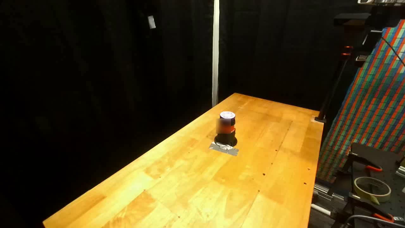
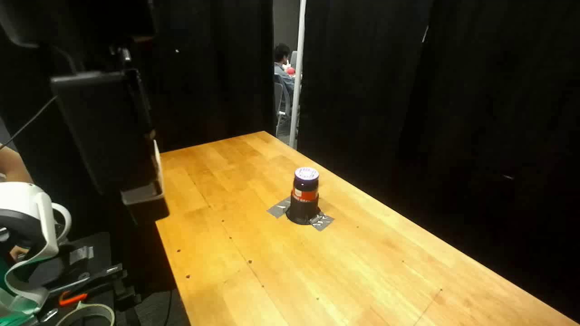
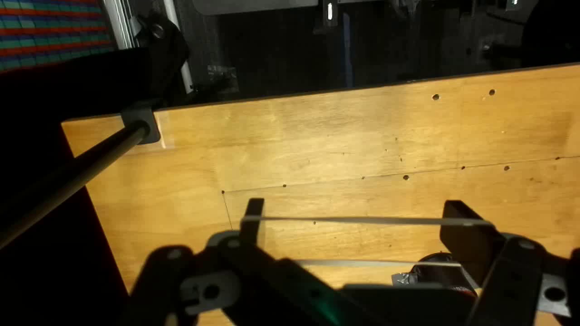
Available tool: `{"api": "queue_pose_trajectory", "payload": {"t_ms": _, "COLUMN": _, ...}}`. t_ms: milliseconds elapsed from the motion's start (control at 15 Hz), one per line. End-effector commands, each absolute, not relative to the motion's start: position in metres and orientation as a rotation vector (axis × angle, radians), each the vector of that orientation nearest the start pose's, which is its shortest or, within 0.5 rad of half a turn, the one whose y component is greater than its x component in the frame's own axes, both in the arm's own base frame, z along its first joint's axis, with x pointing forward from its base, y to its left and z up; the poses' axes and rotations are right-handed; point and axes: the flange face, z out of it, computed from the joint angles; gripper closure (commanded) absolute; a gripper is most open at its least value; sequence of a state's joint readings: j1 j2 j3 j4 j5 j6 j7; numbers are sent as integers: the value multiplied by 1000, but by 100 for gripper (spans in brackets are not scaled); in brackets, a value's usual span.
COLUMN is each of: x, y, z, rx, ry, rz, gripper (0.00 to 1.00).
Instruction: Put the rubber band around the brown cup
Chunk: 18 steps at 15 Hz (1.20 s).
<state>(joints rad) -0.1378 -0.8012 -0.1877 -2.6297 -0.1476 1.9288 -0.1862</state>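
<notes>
The brown cup (image 1: 228, 128) stands upright on the table, dark with a pale top and an orange-red stripe. It also shows in an exterior view (image 2: 305, 194). Its wider black foot is taped down. My gripper (image 3: 353, 206) is open wide above the table. The rubber band (image 3: 353, 220), pale and thin, is stretched around both fingers, with two strands across the gap. In the wrist view the cup (image 3: 432, 274) is at the lower right, partly hidden by the right finger and gripper body. The dark gripper (image 2: 145, 203) hangs at the left, apart from the cup.
Grey tape (image 2: 322, 221) lies beside the cup's foot on the wooden table (image 2: 253, 280). A dark pole (image 3: 104, 154) is clamped at a table corner. Black curtains hang behind. A tape roll (image 1: 372, 189) and orange-tipped clamps lie beside the table.
</notes>
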Motion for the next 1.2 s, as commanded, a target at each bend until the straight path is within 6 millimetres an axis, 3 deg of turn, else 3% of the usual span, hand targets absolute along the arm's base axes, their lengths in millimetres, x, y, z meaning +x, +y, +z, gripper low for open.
{"api": "queue_pose_trajectory", "payload": {"t_ms": 0, "x": 303, "y": -117, "z": 494, "rx": -3165, "ry": 70, "rz": -148, "gripper": 0}}
{"api": "queue_pose_trajectory", "payload": {"t_ms": 533, "x": 302, "y": -117, "z": 496, "rx": -3166, "ry": 71, "rz": -158, "gripper": 0}}
{"api": "queue_pose_trajectory", "payload": {"t_ms": 667, "x": 308, "y": -84, "z": 504, "rx": -3210, "ry": 67, "rz": -139, "gripper": 0}}
{"api": "queue_pose_trajectory", "payload": {"t_ms": 800, "x": 324, "y": -39, "z": 499, "rx": -3274, "ry": 63, "rz": -117, "gripper": 0}}
{"api": "queue_pose_trajectory", "payload": {"t_ms": 1133, "x": 379, "y": 87, "z": 469, "rx": -3340, "ry": -72, "rz": -99, "gripper": 0}}
